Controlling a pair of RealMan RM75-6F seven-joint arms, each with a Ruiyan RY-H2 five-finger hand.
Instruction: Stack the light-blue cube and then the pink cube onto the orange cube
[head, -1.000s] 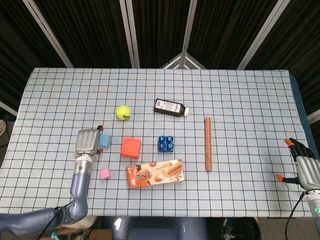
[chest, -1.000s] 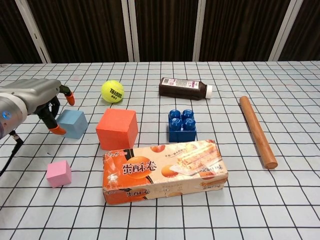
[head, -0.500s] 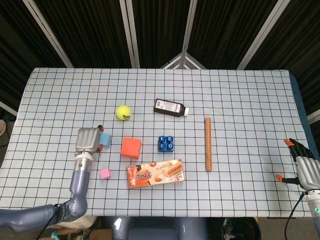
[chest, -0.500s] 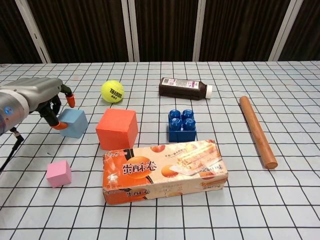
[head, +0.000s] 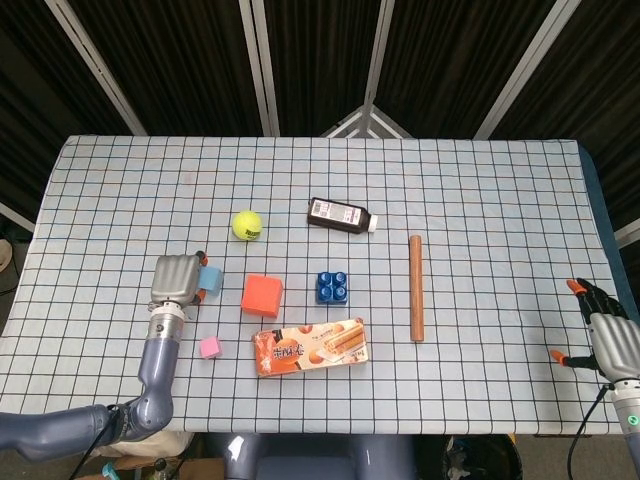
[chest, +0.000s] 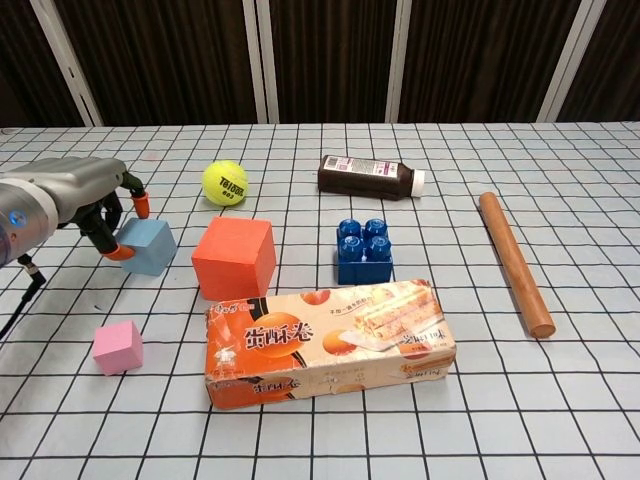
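Note:
The light-blue cube (head: 211, 280) (chest: 150, 245) sits on the checked cloth just left of the orange cube (head: 262, 295) (chest: 234, 257). The pink cube (head: 209, 347) (chest: 118, 346) lies nearer the front edge, to the left of the snack box. My left hand (head: 176, 281) (chest: 70, 195) is against the light-blue cube's left side, fingers apart. One orange fingertip is over the cube's back edge and another is at its front left corner. The cube still rests on the table. My right hand (head: 605, 335) hangs open at the table's right edge, holding nothing.
A tennis ball (head: 247, 225) and a dark bottle (head: 342, 215) lie behind the cubes. A blue toy brick (head: 332, 287) sits right of the orange cube, a snack box (head: 309, 346) in front of it, and a wooden rod (head: 416, 287) further right.
My left hand has crept slightly right and closer onto the light-blue cube. The cubes and the right hand have hardly moved.

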